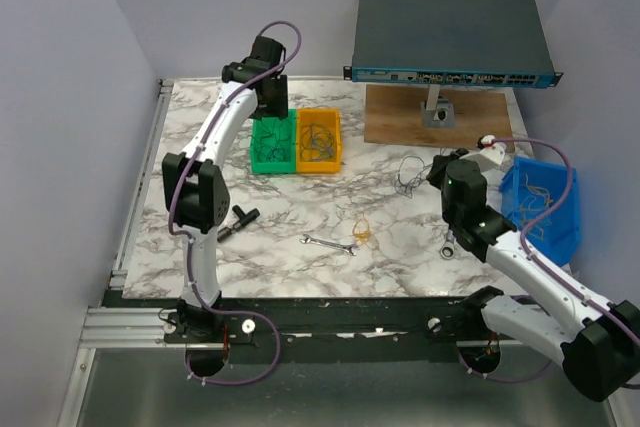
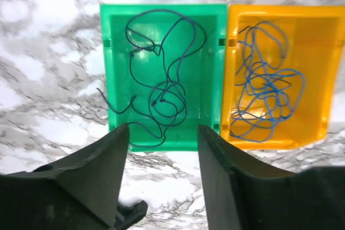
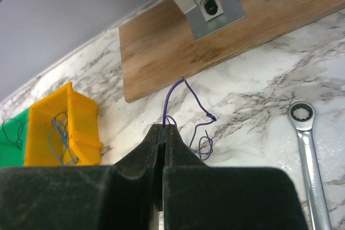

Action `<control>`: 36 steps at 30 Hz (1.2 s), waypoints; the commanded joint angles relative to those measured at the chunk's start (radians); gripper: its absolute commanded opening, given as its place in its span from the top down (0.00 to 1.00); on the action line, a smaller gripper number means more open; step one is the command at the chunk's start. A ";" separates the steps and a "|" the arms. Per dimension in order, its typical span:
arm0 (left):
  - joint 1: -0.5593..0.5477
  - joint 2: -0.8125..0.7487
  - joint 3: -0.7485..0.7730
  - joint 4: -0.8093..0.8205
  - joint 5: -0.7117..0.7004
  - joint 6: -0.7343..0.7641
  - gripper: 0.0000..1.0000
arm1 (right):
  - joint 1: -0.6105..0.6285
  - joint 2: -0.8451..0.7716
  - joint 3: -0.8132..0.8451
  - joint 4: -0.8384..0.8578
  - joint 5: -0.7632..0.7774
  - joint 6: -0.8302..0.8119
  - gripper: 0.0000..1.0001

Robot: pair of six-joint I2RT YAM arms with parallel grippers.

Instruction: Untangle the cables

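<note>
My right gripper [image 3: 164, 128] is shut on a thin purple cable [image 3: 190, 96], which arches up from the jaw tips, kinks into a knot and coils on the marble in front of the wooden board. In the top view this gripper [image 1: 436, 169] sits right of that cable [image 1: 407, 173]. My left gripper [image 2: 163, 131] is open and empty, hovering just short of a green bin [image 2: 113, 52] that holds dark blue cables [image 2: 161, 79]. An orange bin [image 2: 323, 52] beside it holds lighter blue cables [image 2: 264, 90]. A yellow cable loop [image 1: 362, 230] lies on the table's middle.
A blue bin [image 1: 560, 237] with yellow cables stands at the right. A wooden board [image 1: 400, 122] under a network switch [image 1: 452, 37] is at the back. A wrench [image 1: 330, 244] and a black tool [image 1: 240, 219] lie mid-table; a ratchet wrench [image 3: 308, 149] lies between my right gripper and the table's front edge.
</note>
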 commanded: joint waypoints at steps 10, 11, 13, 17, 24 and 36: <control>0.060 -0.366 -0.452 0.263 0.134 -0.096 0.30 | -0.004 0.099 0.105 -0.086 -0.171 -0.066 0.99; 0.076 -0.380 -0.518 0.317 0.178 -0.117 0.31 | -0.004 0.100 0.105 -0.086 -0.171 -0.068 0.99; 0.093 -0.401 -0.616 0.412 0.226 -0.148 0.33 | -0.004 0.101 0.105 -0.087 -0.173 -0.070 0.99; 0.097 -0.360 -0.645 0.439 0.239 -0.156 0.42 | -0.004 0.103 0.106 -0.087 -0.171 -0.073 0.99; 0.093 -0.289 -0.623 0.444 0.213 -0.136 0.56 | -0.004 0.106 0.104 -0.086 -0.168 -0.074 0.99; 0.091 -0.158 -0.490 0.390 0.172 -0.104 0.78 | -0.004 0.115 0.108 -0.082 -0.173 -0.075 0.99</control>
